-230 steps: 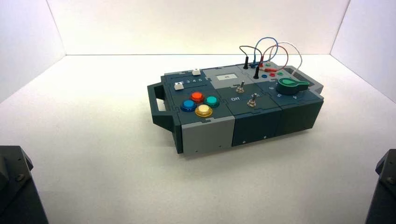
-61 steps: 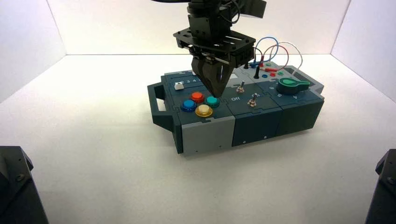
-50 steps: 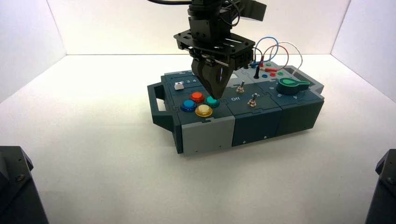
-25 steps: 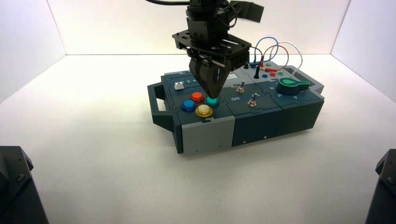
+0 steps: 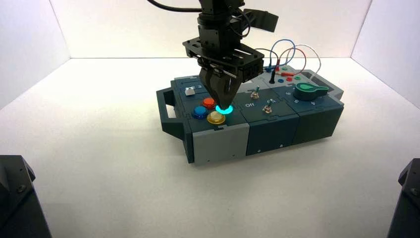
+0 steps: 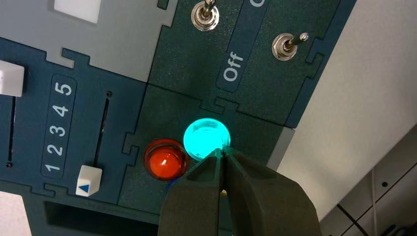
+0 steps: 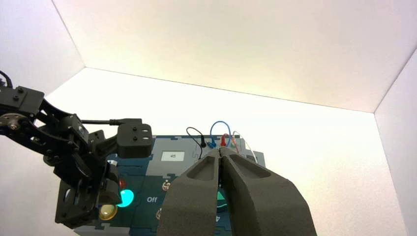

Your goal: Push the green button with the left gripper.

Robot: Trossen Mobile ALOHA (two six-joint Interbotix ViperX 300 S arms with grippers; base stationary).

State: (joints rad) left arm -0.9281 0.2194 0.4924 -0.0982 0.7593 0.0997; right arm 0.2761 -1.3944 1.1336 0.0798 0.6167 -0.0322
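Observation:
The green button [image 5: 224, 109] glows bright cyan on the box's front left block, between the red button [image 5: 208, 102] and the yellow button [image 5: 216, 117]. My left gripper [image 5: 224, 103] points straight down, shut, with its tip on the green button's top. In the left wrist view the shut fingertips [image 6: 223, 153] touch the rim of the lit green button [image 6: 206, 138], beside the red button [image 6: 165, 160]. My right gripper [image 7: 222, 152] is shut and empty, held back from the box; the lit button [image 7: 126, 197] shows far off in its view.
The blue button [image 5: 199, 112] sits left of the yellow one. Two toggle switches [image 5: 255, 94] [image 5: 268, 106] stand right of the buttons by the word "Off" [image 6: 233, 68]. A dark green knob [image 5: 308, 90] and looped wires [image 5: 287, 52] are at the box's right end. A slider handle [image 6: 89, 180] sits near 1.
My left gripper has come down from just above the green button onto it. The button has gone from dull teal to brightly lit.

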